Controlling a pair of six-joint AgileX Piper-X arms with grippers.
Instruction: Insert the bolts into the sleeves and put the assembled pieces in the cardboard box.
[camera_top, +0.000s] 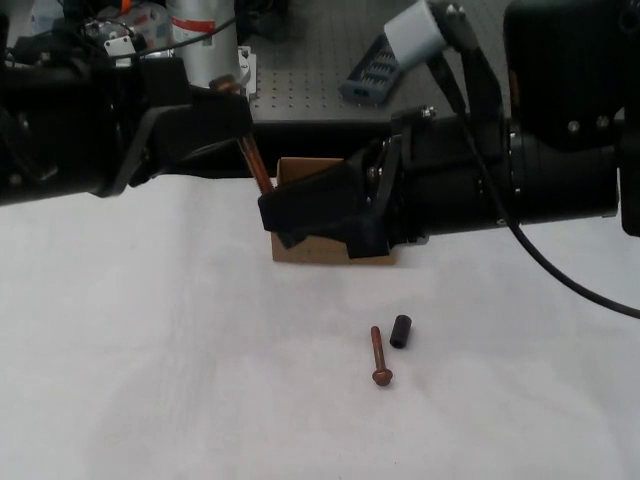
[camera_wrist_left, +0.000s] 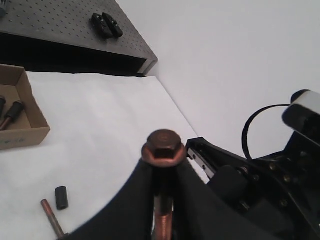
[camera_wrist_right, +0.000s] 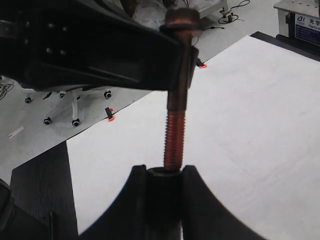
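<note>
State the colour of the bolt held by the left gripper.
The bolt is copper-brown, clearest in the right wrist view.

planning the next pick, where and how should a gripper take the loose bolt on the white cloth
Probably grip the loose bolt on its shank just behind the head, coming straight down and closing across it. It lies flat on the cloth, and the loose sleeve sits close beside its threaded end, crowding that end.
</note>
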